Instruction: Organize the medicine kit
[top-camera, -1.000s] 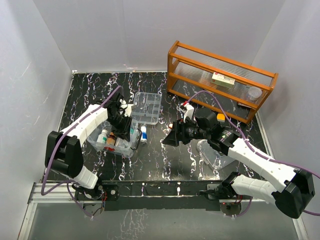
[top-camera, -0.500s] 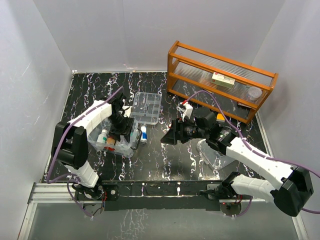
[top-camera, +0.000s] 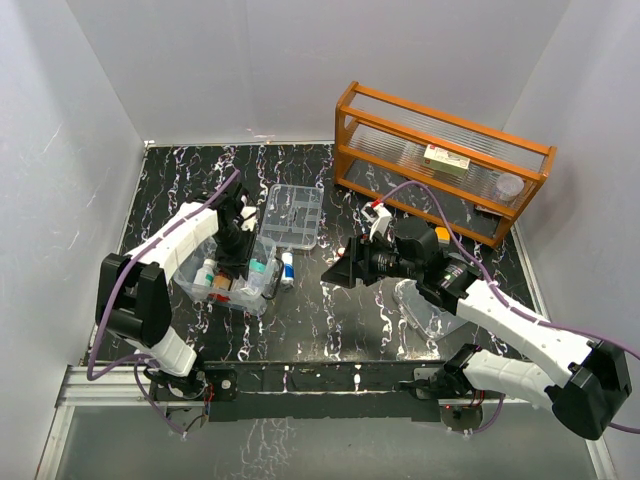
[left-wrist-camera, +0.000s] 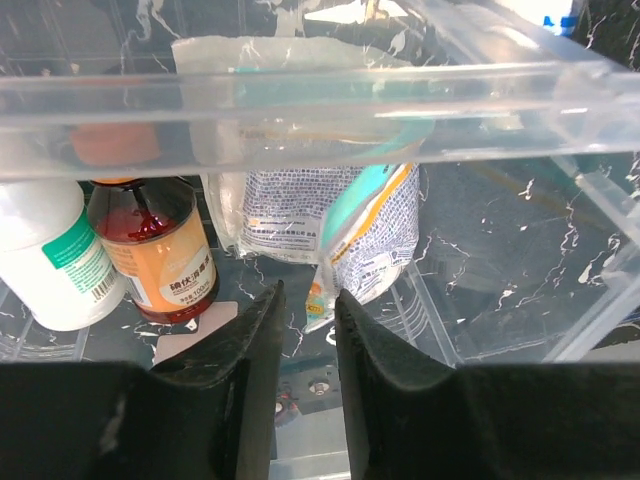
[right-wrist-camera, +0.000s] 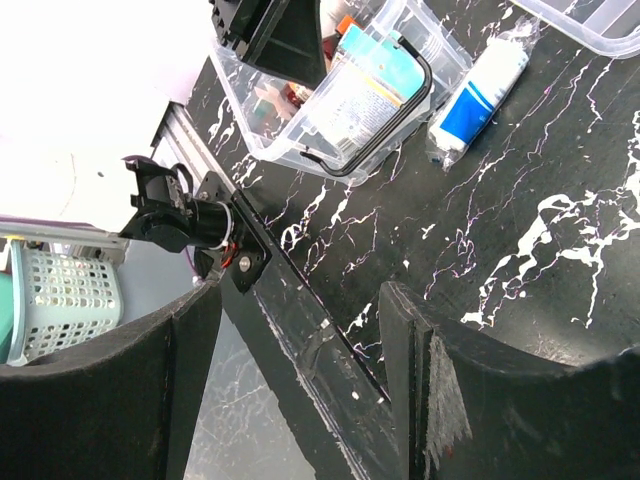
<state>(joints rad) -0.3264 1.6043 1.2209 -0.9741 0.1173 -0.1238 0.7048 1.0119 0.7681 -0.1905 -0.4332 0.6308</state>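
The medicine kit's clear box (top-camera: 250, 303) stands left of centre, with its divided tray (top-camera: 292, 215) behind it and its clear lid (top-camera: 425, 308) under my right arm. In the box lie a white and teal packet (left-wrist-camera: 300, 210), a brown bottle with an orange label (left-wrist-camera: 160, 250) and a white bottle (left-wrist-camera: 45, 260). My left gripper (left-wrist-camera: 308, 292) reaches into the box at the packet, jaws a narrow gap apart with the packet's folded corner between them. My right gripper (right-wrist-camera: 300, 295) hovers open and empty right of the box (right-wrist-camera: 290, 165). A white and blue tube (top-camera: 287, 268) lies beside the box.
The orange wooden rack (top-camera: 440, 160) stands at the back right with a small carton and a jar on it. White walls close in the table on three sides. A pale basket (right-wrist-camera: 60, 300) sits below the table's near edge.
My left gripper has shifted a little over the box; its jaws widened and then narrowed again. The right arm has barely moved.
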